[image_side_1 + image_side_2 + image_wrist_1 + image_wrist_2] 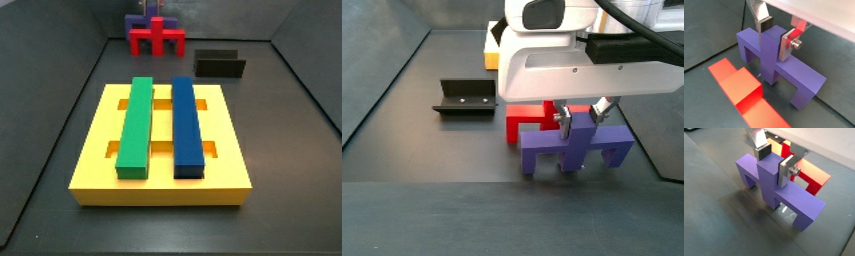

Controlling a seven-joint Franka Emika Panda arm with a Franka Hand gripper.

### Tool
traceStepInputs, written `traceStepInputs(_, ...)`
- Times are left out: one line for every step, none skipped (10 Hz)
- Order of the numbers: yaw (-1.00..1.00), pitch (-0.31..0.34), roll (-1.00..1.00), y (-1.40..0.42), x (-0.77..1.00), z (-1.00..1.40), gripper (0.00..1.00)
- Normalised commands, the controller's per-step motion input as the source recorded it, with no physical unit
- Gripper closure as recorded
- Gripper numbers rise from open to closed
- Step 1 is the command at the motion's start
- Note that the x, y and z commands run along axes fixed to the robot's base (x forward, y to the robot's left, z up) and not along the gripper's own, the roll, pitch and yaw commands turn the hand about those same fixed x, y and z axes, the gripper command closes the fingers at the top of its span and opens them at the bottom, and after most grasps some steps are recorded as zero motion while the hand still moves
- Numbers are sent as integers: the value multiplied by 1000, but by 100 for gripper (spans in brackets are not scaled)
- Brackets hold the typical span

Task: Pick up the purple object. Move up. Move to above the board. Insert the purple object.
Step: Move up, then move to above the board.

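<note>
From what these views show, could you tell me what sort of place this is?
Most likely a lab test cell for robot assembly, not a home or shop. The dark walled floor holds only a slotted yellow board and blocky pieces; the gripper straddles the purple object, beside a black fixture.

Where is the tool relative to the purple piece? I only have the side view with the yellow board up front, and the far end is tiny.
Observer: In both wrist views the tool straddles the central post of the purple object, and its fingers appear pressed on either side.
Operator: Is it lifted?
Observer: Not by the look of it. In a side view its legs seem to stand on the floor.
Operator: Anything crowding it?
Observer: The red piece stands close behind it.
</note>
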Motion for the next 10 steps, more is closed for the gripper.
traceStepInputs(0, 0, 0, 0, 0, 833, 100)
traceStepInputs(-41, 38, -14, -22, -46, 782, 100)
traceStepInputs(-43, 58, 2, -26, -69, 646, 100)
traceStepInputs(-15, 50, 50, -13, -22, 274, 100)
traceStepInputs(0, 0, 0, 0, 0, 1400, 100)
traceStepInputs(5, 13, -34, 3, -13, 1400, 100)
traceStepInputs(8, 28, 9, -14, -46, 1400, 100)
traceStepInputs(7, 18, 7, -7, 12, 1400, 100)
traceStepInputs(2, 78, -15, 18, 42, 752, 100)
traceStepInputs(3, 89, 1, 7, 39, 422, 100)
